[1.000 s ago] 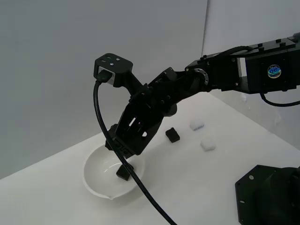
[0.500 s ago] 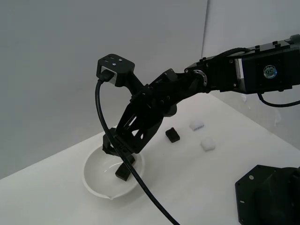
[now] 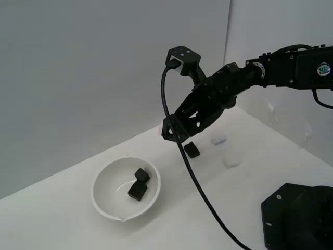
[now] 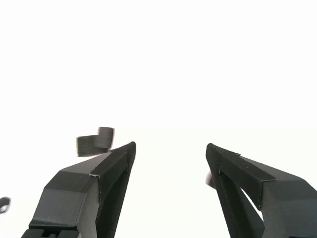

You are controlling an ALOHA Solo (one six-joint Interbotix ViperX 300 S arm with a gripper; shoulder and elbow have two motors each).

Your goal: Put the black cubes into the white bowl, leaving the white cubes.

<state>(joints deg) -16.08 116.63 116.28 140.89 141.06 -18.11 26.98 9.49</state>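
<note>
The white bowl [image 3: 106, 179] stands on the white surface at the exterior view's left. Two black cubes lie in it, one [image 3: 141, 175] just above the other [image 3: 137, 192]. A third black cube [image 3: 192, 150] sits on the surface to the bowl's right. My gripper [image 3: 170, 134] hangs open and empty above the surface, between the bowl and that cube. Two white cubes [image 3: 219, 140] [image 3: 231, 162] lie faintly further right. In the washed-out wrist view my gripper [image 4: 171, 153] is open with nothing between its fingers; a blurred dark shape [image 4: 94, 143] lies beyond one finger.
The arm's black base [image 3: 299, 216] fills the lower corner at the exterior view's right. A black cable [image 3: 190, 172] hangs from the wrist camera down across the surface. A grey wall stands behind.
My gripper opened over the bowl and left a second black cube there. It then rose and swung to the exterior view's right, away from the bowl.
</note>
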